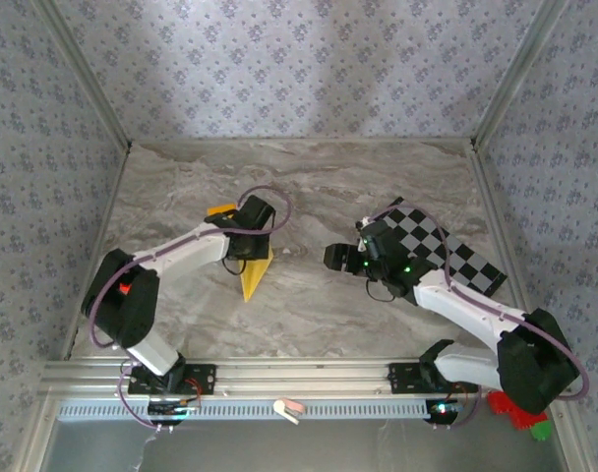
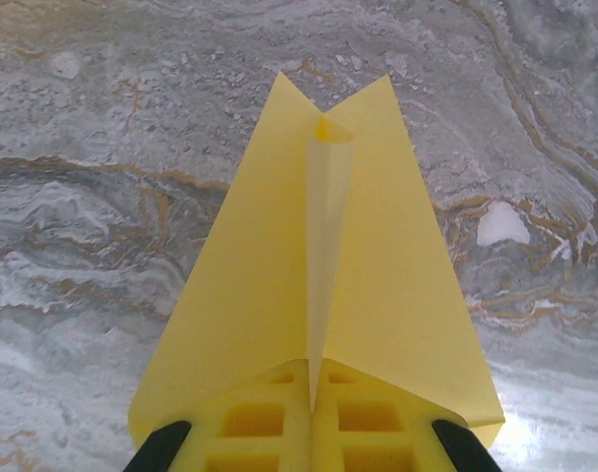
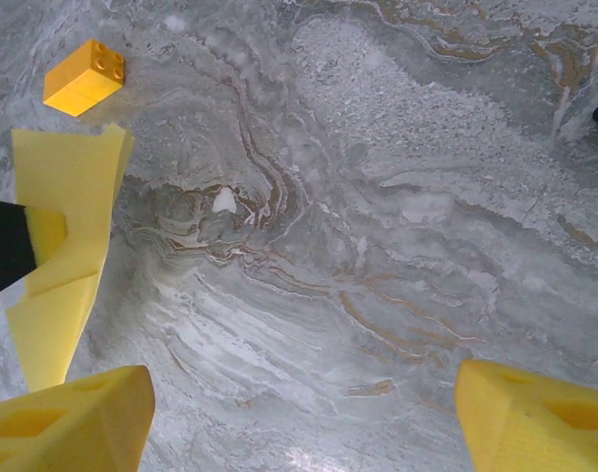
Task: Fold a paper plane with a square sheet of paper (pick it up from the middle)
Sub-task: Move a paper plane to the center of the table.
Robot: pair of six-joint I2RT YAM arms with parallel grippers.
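Left tool (image 2: 314, 428) pinched shut on the keel of the paper plane (image 2: 397, 295), centre-left of overhead frame; right tool (image 3: 301, 418) wide, empty. I fear wings springing apart if that pinch slips.

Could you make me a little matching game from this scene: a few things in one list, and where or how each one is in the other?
1 left gripper
2 right gripper
3 orange toy brick
4 checkered board

a shut on the paper plane
b flat on the table, right side
c open, empty
d on the table, by the plane's wide end

Pairs: 1-a, 2-c, 3-d, 4-b
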